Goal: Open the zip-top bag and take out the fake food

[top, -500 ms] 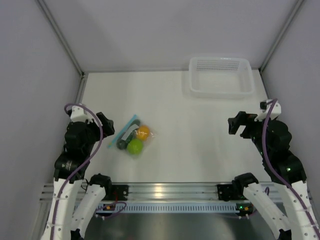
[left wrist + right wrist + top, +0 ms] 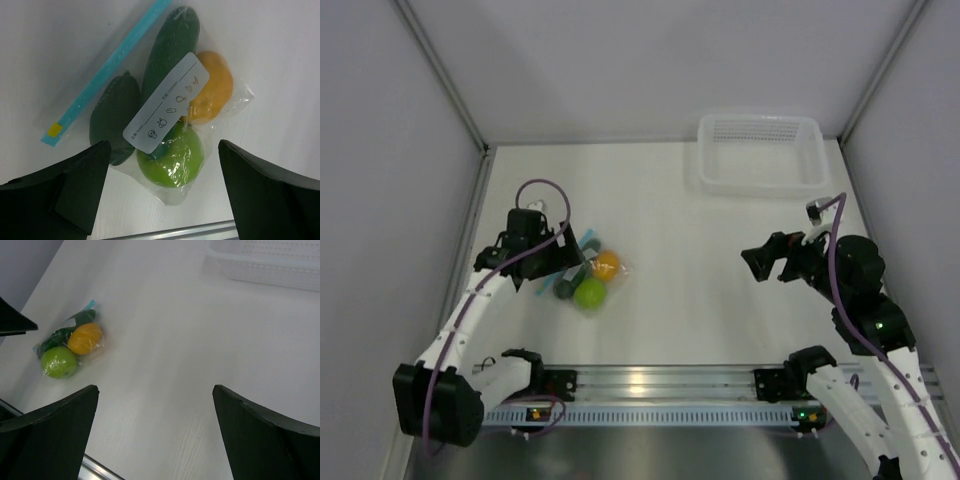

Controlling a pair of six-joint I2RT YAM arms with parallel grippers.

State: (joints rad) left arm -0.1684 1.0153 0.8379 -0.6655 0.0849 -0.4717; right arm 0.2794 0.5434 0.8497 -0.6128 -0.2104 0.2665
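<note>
The zip-top bag [image 2: 588, 276] lies flat on the white table, left of centre, its light blue zip strip [image 2: 102, 77] shut along the far-left edge. Inside it are the fake food pieces: an orange fruit [image 2: 214, 92], a lime-green ball [image 2: 172, 162], a dark green oval [image 2: 111, 115] and a long cucumber [image 2: 170, 45], partly behind a white label [image 2: 167, 102]. My left gripper [image 2: 558, 262] hovers just above the bag, open, jaws on either side of the lime ball, touching nothing. My right gripper [image 2: 762, 262] is open and empty over bare table, well to the right of the bag [image 2: 67, 347].
A white mesh basket [image 2: 760, 155] stands at the back right corner, also visible in the right wrist view as the basket [image 2: 270, 267]. Grey walls close the table on three sides. A metal rail [image 2: 660, 382] runs along the near edge.
My left arm has swung out from the left edge to above the bag. My right gripper has moved left and slightly down toward the table's middle. The bag has not moved.
</note>
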